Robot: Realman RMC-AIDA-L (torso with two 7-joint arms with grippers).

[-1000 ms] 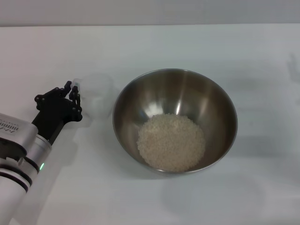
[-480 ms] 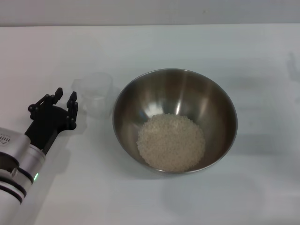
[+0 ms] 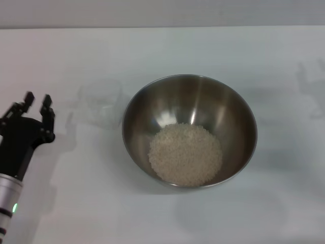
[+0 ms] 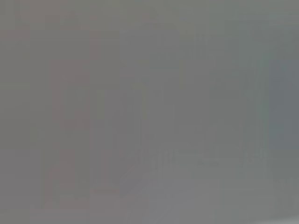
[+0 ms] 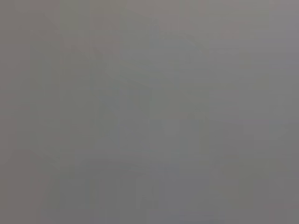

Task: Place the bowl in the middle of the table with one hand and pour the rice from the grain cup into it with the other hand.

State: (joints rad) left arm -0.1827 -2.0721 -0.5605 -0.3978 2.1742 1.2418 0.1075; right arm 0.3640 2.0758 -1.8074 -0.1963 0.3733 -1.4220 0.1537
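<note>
Large stainless-steel bowl (image 3: 189,131) at the white table's (image 3: 213,46) middle holds the beige rice (image 3: 185,154); translucent plastic grain cup (image 3: 100,101) stands empty left; left gripper (image 3: 35,104) open, holding nothing. Task apparently complete.

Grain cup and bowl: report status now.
Left gripper open, clear of the grain cup. Cup upright beside the bowl. Rice in the bowl. Right gripper unseen; nothing in the way.

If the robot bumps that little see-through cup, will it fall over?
Probably it would skid or tip easily. The grain cup looks like thin clear plastic with no rice visible inside, so it is likely very light. It stands upright on the smooth white table, beside the bowl, which gives little grip. The left gripper is open, apart from it.
</note>
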